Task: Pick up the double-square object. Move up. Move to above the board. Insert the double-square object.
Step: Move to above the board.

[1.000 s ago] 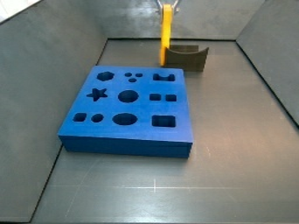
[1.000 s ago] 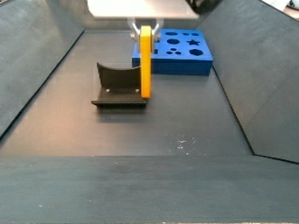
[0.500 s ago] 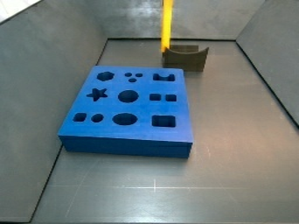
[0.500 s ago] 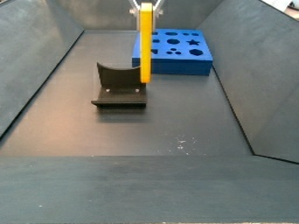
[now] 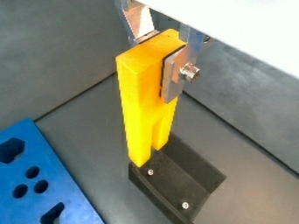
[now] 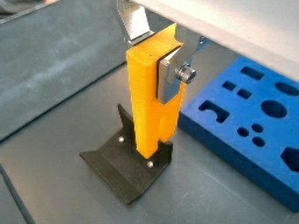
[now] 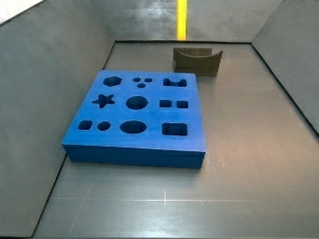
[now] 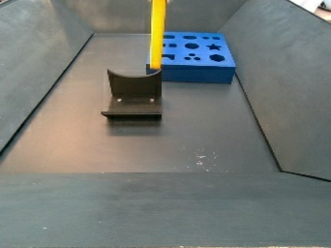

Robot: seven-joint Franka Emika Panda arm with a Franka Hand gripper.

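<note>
Two silver finger plates with dark pads were clamped on the double-square object (image 5: 149,101) near its upper end, so the gripper (image 5: 163,54) was pinching it tight, seen in both wrist views (image 6: 163,59). Bar hung upright, lower end clear of the floor, above the fixture (image 5: 177,182). In a side view the yellow bar (image 7: 182,16) ran off the frame at 12 o'clock, fixture (image 7: 199,60) directly below it; gripper itself out of shot there. In another side view, bar (image 8: 157,34) was upright above fixture (image 8: 132,94). The board (image 7: 140,117) lay flat on the floor, toward 2 o'clock from the fixture, apart from it, holes all open. The board (image 8: 195,56) sat at 2 o'clock from the fixture in that view.
</note>
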